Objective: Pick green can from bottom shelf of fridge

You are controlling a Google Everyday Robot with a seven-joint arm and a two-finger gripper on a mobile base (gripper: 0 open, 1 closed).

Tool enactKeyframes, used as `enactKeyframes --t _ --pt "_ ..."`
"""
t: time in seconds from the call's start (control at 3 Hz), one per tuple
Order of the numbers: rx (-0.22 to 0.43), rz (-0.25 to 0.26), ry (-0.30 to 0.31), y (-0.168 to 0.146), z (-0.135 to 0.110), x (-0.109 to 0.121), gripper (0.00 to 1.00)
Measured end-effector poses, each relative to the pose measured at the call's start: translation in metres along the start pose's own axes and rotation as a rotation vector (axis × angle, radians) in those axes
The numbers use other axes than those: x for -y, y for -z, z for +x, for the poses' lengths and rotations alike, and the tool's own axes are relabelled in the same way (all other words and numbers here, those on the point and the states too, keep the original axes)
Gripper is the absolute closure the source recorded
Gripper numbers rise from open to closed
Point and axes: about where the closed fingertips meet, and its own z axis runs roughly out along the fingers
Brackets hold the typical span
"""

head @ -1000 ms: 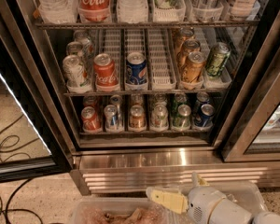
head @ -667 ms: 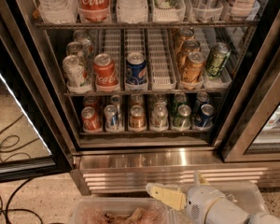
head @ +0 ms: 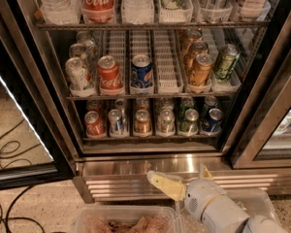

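The fridge (head: 136,168) stands open in front of me. Its bottom shelf (head: 150,138) holds a row of short cans behind a thin rail. The green can (head: 189,121) is second from the right, upright, between a silver-green can (head: 166,122) and a blue can (head: 212,120). My gripper (head: 177,173) is low in the frame, in front of the ribbed steel base, below the shelf and slightly left of the green can. Its yellow fingers (head: 165,184) are spread apart and hold nothing.
The rack above has white lane trays with a red Coca-Cola can (head: 109,74), a blue Pepsi can (head: 142,72) and a bigger olive-green can (head: 226,62). The open glass door (head: 24,130) is at left, with cables (head: 7,152) on the floor. A clear plastic bin (head: 126,222) sits below.
My gripper has risen and shifted slightly left, from the bottom edge of the view up in front of the steel base. The cans have not moved.
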Motion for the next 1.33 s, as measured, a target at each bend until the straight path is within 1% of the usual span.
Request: enactKeyframes --t 0.33,0.67,1.0,1.33 --pt "-0.001 -0.001 -0.004 0.000 0.000 0.000 0.00" --pt "0.006 0.025 0.016 -0.006 -0.004 0.004 0.00" --pt "0.074 -0.011 -0.007 -0.035 -0.031 -0.026 0.00" --pt "0.159 -0.089 -0.102 -0.063 -0.047 -0.082 0.00"
